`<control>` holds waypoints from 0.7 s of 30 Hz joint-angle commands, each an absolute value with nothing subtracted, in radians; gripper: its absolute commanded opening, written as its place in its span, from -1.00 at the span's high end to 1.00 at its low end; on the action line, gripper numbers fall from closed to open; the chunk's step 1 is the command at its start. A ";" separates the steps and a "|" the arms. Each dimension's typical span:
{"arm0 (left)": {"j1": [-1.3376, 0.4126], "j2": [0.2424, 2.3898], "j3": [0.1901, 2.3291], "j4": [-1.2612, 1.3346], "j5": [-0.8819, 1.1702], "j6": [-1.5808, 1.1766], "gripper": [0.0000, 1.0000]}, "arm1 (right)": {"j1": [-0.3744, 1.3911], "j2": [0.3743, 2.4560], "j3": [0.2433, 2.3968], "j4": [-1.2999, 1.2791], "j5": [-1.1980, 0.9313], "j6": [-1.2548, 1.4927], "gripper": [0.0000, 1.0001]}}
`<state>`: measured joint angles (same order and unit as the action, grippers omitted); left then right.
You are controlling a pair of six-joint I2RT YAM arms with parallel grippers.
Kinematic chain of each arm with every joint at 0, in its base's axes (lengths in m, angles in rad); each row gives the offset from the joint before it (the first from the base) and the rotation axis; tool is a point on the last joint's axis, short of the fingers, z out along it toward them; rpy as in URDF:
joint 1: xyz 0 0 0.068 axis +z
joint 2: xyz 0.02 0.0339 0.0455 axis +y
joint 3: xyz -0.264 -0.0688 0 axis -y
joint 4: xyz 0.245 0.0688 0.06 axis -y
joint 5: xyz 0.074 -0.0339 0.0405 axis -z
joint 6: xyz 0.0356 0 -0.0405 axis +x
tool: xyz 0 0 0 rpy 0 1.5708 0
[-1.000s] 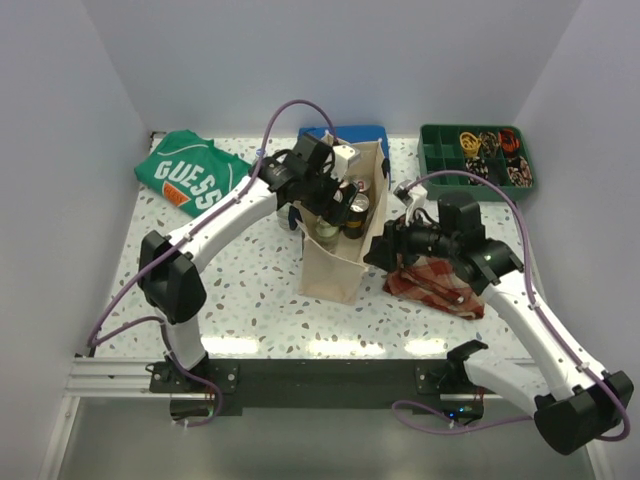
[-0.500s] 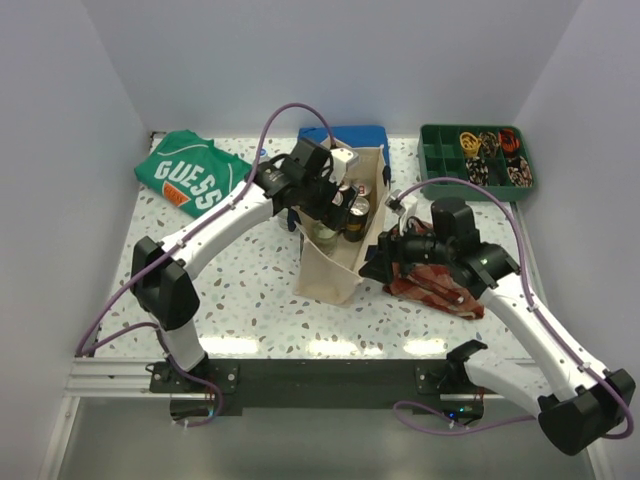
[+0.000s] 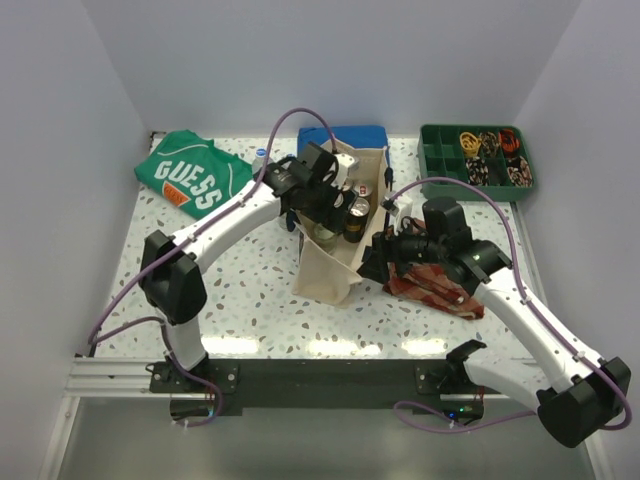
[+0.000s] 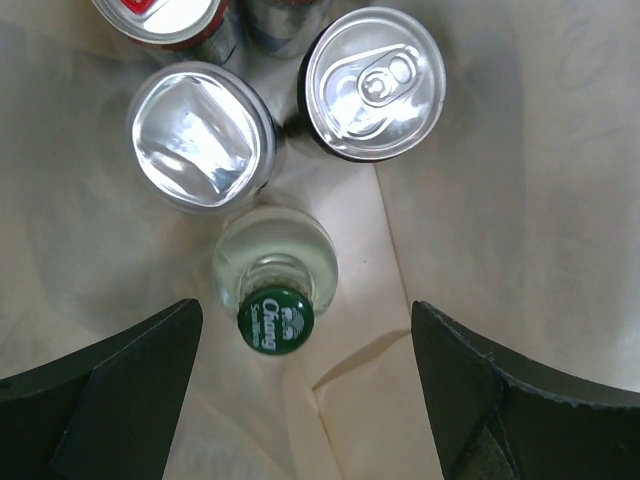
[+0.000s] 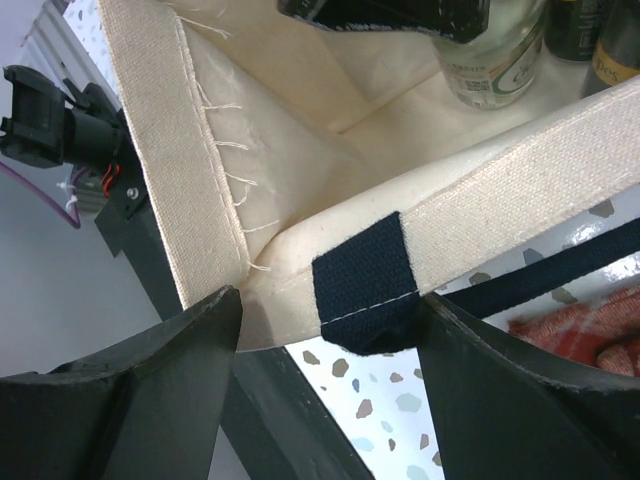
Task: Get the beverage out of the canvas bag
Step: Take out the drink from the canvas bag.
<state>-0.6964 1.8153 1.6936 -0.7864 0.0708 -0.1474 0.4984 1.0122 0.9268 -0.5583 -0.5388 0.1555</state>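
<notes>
Several drinks stand upright inside the canvas bag (image 3: 330,270): a green-capped glass bottle (image 4: 275,300) toward the bag's nearer end, with a plain silver-topped can (image 4: 200,135) and a pull-tab can (image 4: 375,80) just beside it, deeper in the bag (more tins are cut off at the frame's edge). The left gripper (image 4: 303,330) hangs inside the bag's mouth, right above the bottle. Its fingers are spread wide on either side of the cap and touch nothing. The right gripper (image 5: 332,300) sits at the bag's right-hand rim, jaws apart astride the canvas where the navy handle patch (image 5: 360,290) is sewn on; no pinch on the cloth shows.

The bottle is probably the heaviest and least forgiving item in the bag, being smooth, hard, breakable glass. The neck just under the crown cap looks like the best hold, since the cap's lip would stop a slide, followed by a straight lift clear of the bag. The bag itself is soft and could slump or ride up with the bottle, so its rim likely wants steadying
</notes>
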 commanded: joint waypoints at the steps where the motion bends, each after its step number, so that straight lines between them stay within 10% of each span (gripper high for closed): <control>1: -0.699 1.855 1.733 -0.810 0.051 -0.176 -0.78 | 0.508 1.008 0.933 -0.612 -0.497 0.132 -0.45; 13: -0.699 1.882 1.730 -0.793 0.046 -0.192 -0.27 | 0.509 0.986 0.934 -0.612 -0.465 0.129 -0.47; 21: -0.699 1.885 1.733 -0.802 0.058 -0.179 0.48 | 0.509 0.977 0.934 -0.614 -0.445 0.127 -0.47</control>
<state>-0.6952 1.8835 1.7115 -0.7826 0.0162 -0.1612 0.4995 0.9943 0.9268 -0.5716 -0.4782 0.1516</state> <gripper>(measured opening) 0.369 0.733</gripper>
